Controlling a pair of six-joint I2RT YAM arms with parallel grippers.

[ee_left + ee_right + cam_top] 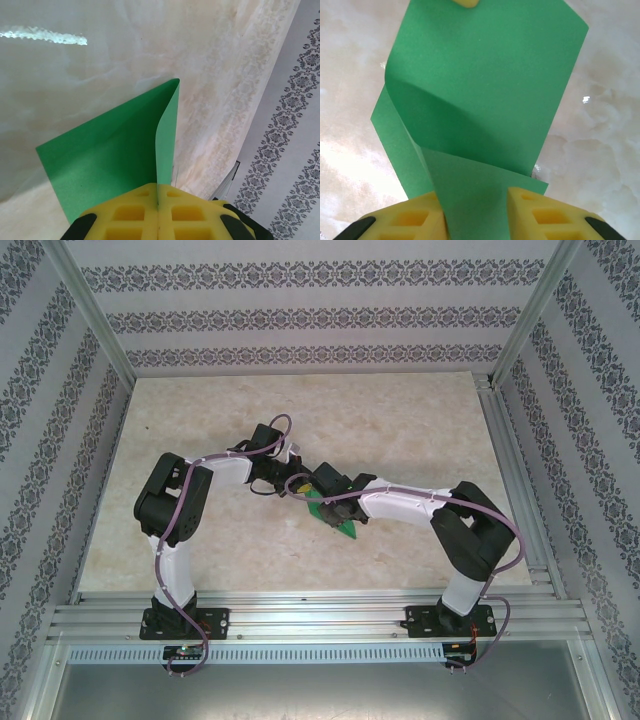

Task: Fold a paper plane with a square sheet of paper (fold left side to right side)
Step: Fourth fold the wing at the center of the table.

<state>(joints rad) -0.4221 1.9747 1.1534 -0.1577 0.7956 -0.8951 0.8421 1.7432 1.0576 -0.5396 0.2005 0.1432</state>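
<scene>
Pinching the green sheet (105, 150) edge-on, left tool (157, 194) has its yellow fingers (125, 215) pressed together with the paper's edge caught in the seam between them; from that grip the wider part of the sheet spreads out to the left, low over the counter (100, 60); a narrower flap stands up beside it and runs away from the tool to a sharp far corner; right tool (475, 200) stands partway apart, one yellow block on each side of a strip of the same sheet that passes through the gap; can't tell if the pads actually touch the paper; ahead of that tool the sheet curls over itself in a loose roll, not creased flat, upper layer arching over the lower; small yellow tip (465, 2) sits at the sheet's far edge; overhead, left arm (175, 510) and right arm (420, 505) meet near the middle of the counter, green showing under and just beside the right wrist, pointed end toward the near edge; pale marble-pattern counter, patterned walls (300, 320) around it.
</scene>
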